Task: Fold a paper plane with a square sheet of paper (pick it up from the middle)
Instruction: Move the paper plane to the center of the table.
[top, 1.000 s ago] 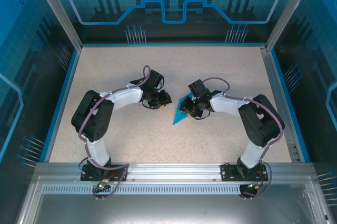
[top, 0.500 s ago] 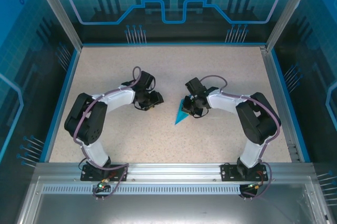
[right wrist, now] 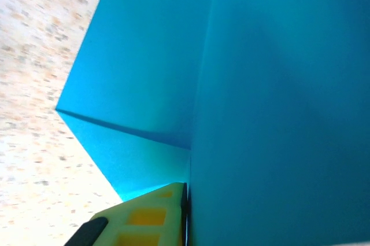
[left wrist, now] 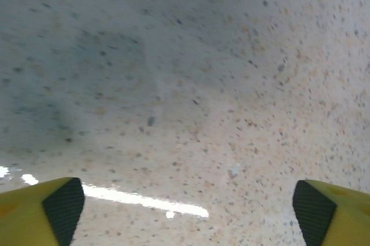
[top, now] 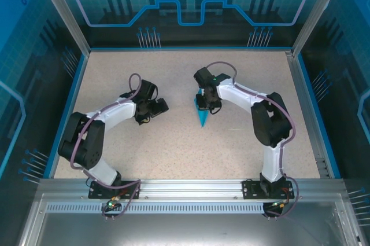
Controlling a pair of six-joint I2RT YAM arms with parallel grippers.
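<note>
Right claw: my right claw (top: 203, 103) is closed on the wide end of the paper plane (top: 202, 118).
Plane to claw: the plane's sharp tip sticks out past my fingers toward the near edge, low over the table (top: 173, 147), near its middle.
Left claw: my left claw (top: 154, 109) is spread wide and holds nothing. It sits well to the left of the plane.
Top view: it shows the plane's narrow front part and both arms.
Right wrist view: blue paper folds rise flush against the inner edge of my one yellow finger (right wrist: 144, 218). The paper hides the other finger.
Left wrist view: the two black pads (left wrist: 62, 206) sit far apart over bare speckled table.
</note>
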